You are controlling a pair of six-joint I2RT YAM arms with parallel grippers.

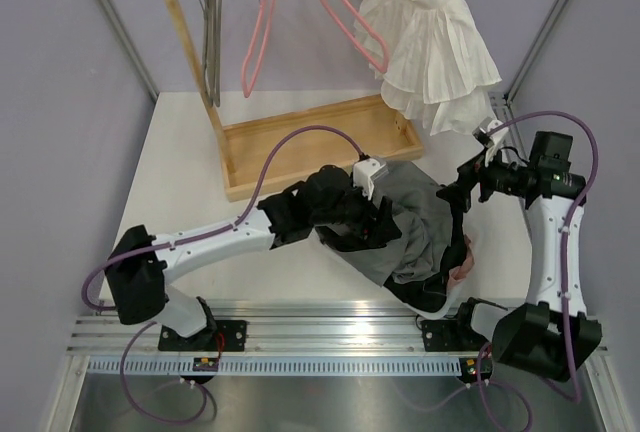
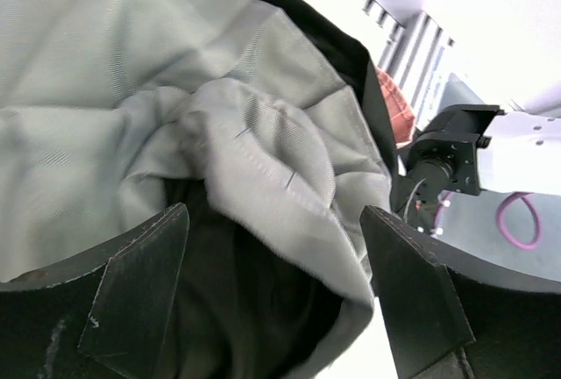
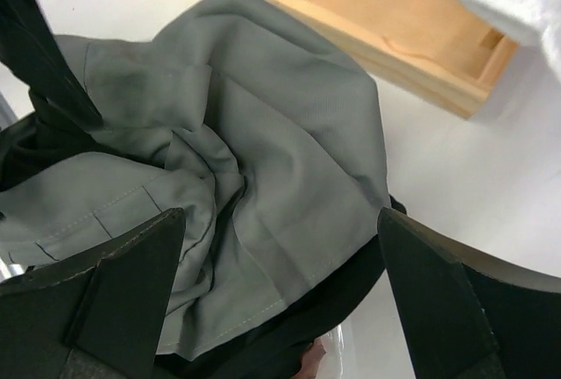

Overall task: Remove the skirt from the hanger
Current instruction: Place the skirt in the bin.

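A grey skirt (image 1: 422,214) with a dark lining lies crumpled on the white table between the arms. A bit of pink cloth (image 1: 462,268) shows at its near right edge, and in the left wrist view (image 2: 394,103) and right wrist view (image 3: 308,365). My left gripper (image 1: 386,228) is open, low over the skirt's left part; a grey fold (image 2: 263,160) lies between its fingers (image 2: 412,291). My right gripper (image 1: 456,198) is open and empty, above the skirt's (image 3: 280,151) right side.
A wooden clothes rack with a tray base (image 1: 300,147) stands at the back. It carries two pink hangers (image 1: 258,42), grey hangers (image 1: 210,42) and a white ruffled dress (image 1: 435,47) hanging close above the right arm. The table's right edge is near the right arm.
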